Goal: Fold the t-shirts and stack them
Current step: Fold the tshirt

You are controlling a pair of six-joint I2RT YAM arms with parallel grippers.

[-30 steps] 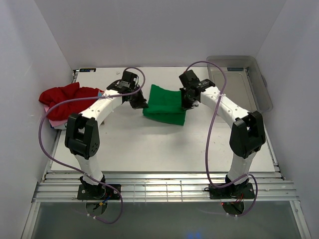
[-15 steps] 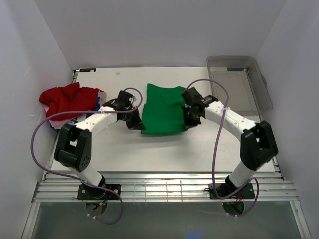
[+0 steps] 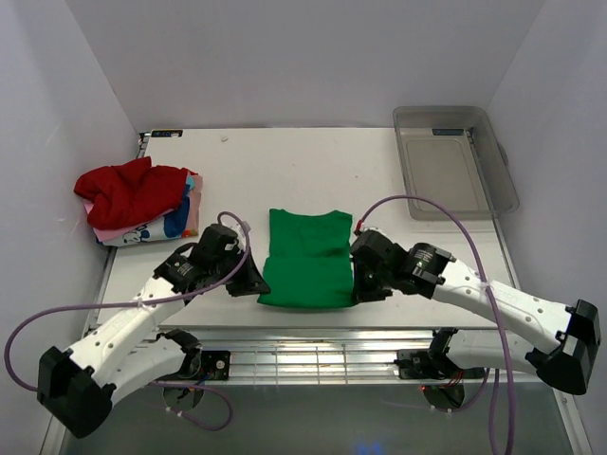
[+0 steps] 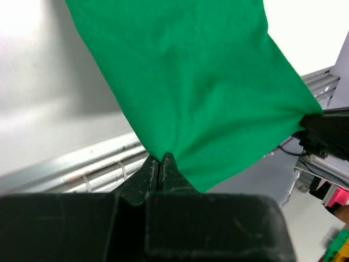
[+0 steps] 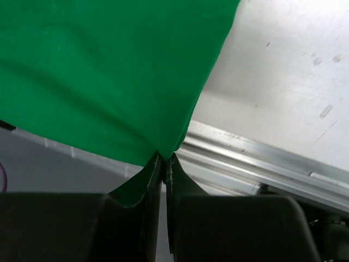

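The green t-shirt (image 3: 305, 256) is stretched out near the table's front edge, its near hem held up by both grippers. My left gripper (image 3: 256, 283) is shut on its near left corner, seen in the left wrist view (image 4: 158, 158) with the green cloth (image 4: 191, 82) spread beyond. My right gripper (image 3: 358, 287) is shut on the near right corner, seen in the right wrist view (image 5: 165, 158) with the cloth (image 5: 109, 71) pulled taut. The red t-shirt (image 3: 128, 190) lies crumpled on the pink/white printed t-shirt (image 3: 156, 226) at the far left.
A clear plastic bin (image 3: 453, 161) stands at the back right. The table's front metal rails (image 3: 313, 355) run just under the held hem. White walls close in on both sides.
Both grippers have pulled the green t-shirt from the table's middle back toward the front edge, and the shirt has stretched out flat and longer.
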